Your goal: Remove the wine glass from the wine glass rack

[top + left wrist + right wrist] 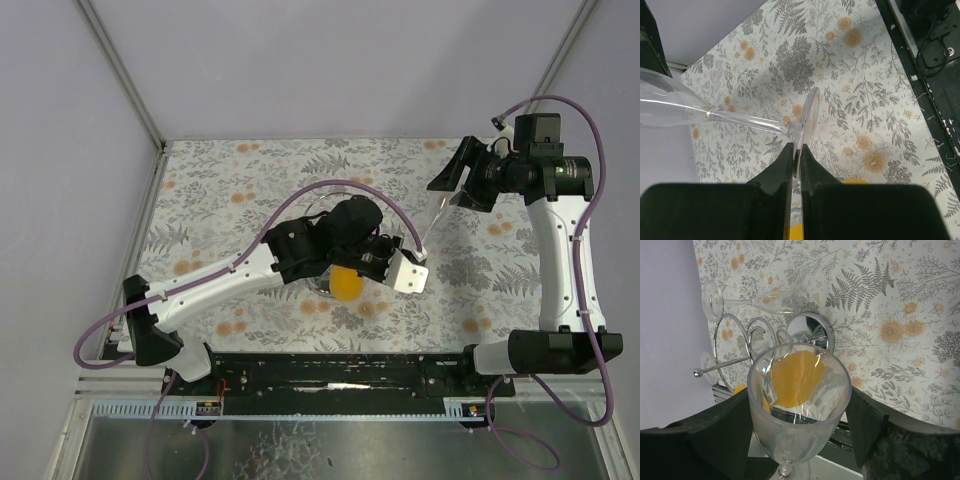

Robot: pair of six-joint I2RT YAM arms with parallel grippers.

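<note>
Closest to the left wrist lens, black two-finger left gripper (796, 149) pinched shut on the round foot of the clear stemmed wine glass (809, 114), stem running off to its left above the fern-and-flower patterned table (875, 90). From the right wrist, black two-finger right gripper (800, 395) spread wide either side of that glass's bowl, hard to tell whether touching, with the chrome wire wine glass rack (809, 330) beyond the fingertips on its shiny disc base, a second clear glass (765, 301) at its loops. From above, wine glass slanted between both grippers, apart from the rack, itself mostly hidden under the left arm.
</note>
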